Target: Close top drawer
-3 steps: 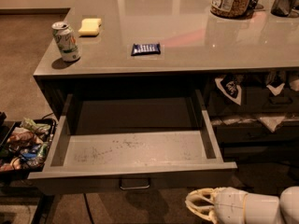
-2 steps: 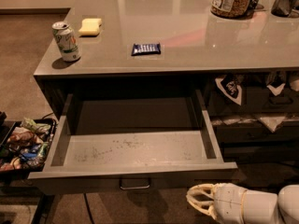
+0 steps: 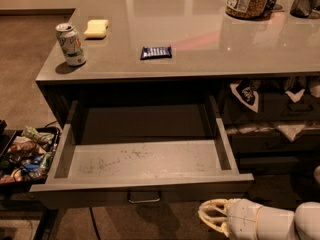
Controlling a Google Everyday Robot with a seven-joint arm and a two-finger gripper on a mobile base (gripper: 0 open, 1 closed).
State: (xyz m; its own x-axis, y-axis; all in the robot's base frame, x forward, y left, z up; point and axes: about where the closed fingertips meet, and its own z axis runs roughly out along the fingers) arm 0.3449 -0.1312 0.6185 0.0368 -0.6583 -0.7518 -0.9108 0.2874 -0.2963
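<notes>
Comparing the camera view with the frames just before: almost nothing is found changed. The top drawer (image 3: 145,161) is still pulled fully out from under the counter (image 3: 210,39), its speckled floor bare and its front edge in the same place. The gripper (image 3: 206,218) has barely shifted. It is held low, in front of the drawer front and to the right of the loop handle (image 3: 144,197), apart from both. No push is judged to have begun, so the closing is counted as not started.

Hard to read:
- The gripper is pressed together. Only a pale, ribbed tip pointing left is made out.
- The arm is cut off by the right and bottom edges.
- The drawer front is seen steeply from above, so little of its face is shown.
- The slides are not seen.
- What lies below the open drawer is hidden by it.

Noted on the counter: a soda can (image 3: 70,45), a yellow sponge (image 3: 96,28) and a blue packet (image 3: 156,52).
</notes>
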